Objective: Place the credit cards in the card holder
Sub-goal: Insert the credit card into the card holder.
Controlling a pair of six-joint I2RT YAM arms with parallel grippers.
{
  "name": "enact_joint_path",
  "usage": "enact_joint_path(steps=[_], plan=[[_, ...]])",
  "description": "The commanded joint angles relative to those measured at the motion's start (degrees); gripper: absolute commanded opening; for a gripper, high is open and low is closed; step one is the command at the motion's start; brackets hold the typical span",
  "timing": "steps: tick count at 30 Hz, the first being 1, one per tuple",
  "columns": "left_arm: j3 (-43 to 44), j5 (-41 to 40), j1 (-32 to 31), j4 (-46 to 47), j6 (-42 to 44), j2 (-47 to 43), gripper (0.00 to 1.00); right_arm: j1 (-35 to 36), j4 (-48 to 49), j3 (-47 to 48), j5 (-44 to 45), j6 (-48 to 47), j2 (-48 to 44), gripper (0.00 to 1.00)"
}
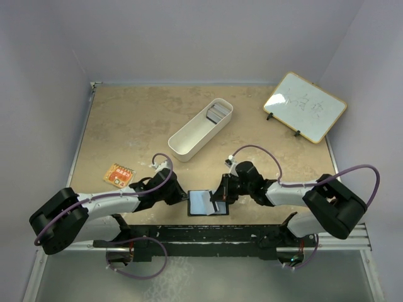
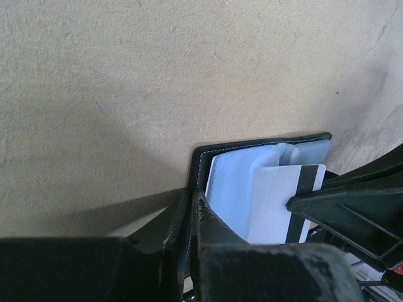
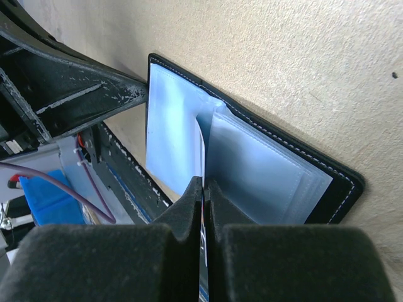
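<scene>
The counter [image 1: 126, 126] is carrying the white tray [image 1: 189, 141], well apart from the card holder [image 1: 200, 202], which is lying open at the near edge. The left claw [image 1: 183, 196] is pinching the holder's left edge. The right claw [image 1: 218, 201] is gripping one white card [image 2: 277, 201] and feeding it into a clear sleeve. Grey credit cards [image 1: 217, 113] are waiting in the tray, so most of the job seems left.

Part of the white, dark-striped plastic credit card [image 2: 277, 201] disappears behind the right gripper [image 3: 203, 187], whose own camera catches the card only edge-on, its face unreadable. The left gripper [image 2: 192, 204] hides part of one edge of the open black folding card holder [image 1: 206, 203]. From above, the grey cards [image 1: 217, 113] in the long white tray [image 1: 203, 143] are too small to count, and the scribbles on the wood-framed whiteboard [image 1: 305, 106] are illegible.
</scene>
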Motion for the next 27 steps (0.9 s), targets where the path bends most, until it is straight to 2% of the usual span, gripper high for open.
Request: enact_joint_path(steps=[1, 16, 22, 27], plan=[[-0.04, 1.96, -0.29, 2.45, -1.53, -0.71, 0.0, 0.15, 2.21, -1.51, 4.1, 0.62, 0.41, 0.0], [-0.79, 1.31, -0.29, 2.16, -3.01, -1.07, 0.0, 0.11, 3.5, -0.51, 6.39, 0.56, 2.03, 0.0], [-1.93, 1.65, -0.29, 3.66, -5.2, -1.93, 0.0, 0.17, 9.92, -3.78, 8.19, 4.03, 2.82, 0.0], [-2.16, 1.98, -0.29, 4.41, -6.49, -1.66, 0.0, 0.16, 11.57, -4.21, 8.81, 5.81, 4.24, 0.0]])
